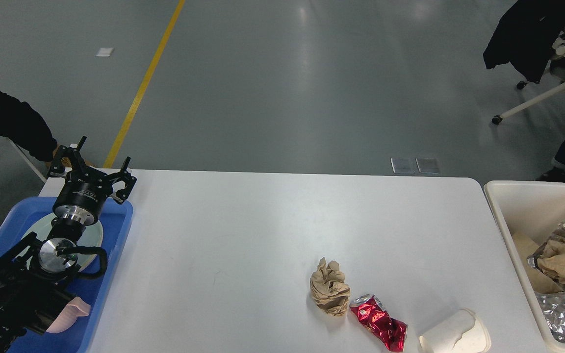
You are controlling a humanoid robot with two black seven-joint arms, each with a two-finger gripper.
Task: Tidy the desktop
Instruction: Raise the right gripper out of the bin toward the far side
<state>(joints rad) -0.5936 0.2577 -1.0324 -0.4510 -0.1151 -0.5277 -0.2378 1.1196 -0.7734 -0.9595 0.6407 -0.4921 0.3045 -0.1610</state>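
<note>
At the far left a dark sleeve [8,125] hung in from the edge above a grey floor [287,83] crossed by a yellow line [142,86]. Below it a blue tray [115,230] sat on the left end of the bench, holding a pale round plate [91,234] and a pink piece [69,316] near its front. The left arm came up over the tray, and the left gripper [91,166] hovered above the tray's far corner with its jaws spread apart and nothing between them. The bench itself, the desktop [243,235], was a wide white surface with rounded corners filling the middle of the view, bare across its left and centre. Toward the front right lay a crumpled brown paper ball [330,293], just beside it a crushed red can [379,327], and further right a white paper cup [456,336] on its side, dented, near the front edge. On the floor beyond the bench's far right edge lay two small grey plates [415,165]. Just past the bench's right end stood a cream bin [513,206], holding a foil wrapper [564,314] and brown crumpled paper [564,260]. At the upper right a white-framed wheeled chair [552,83] carried a dark garment [523,39]. The right gripper was out of sight, so the state of its jaws could not be told.
</note>
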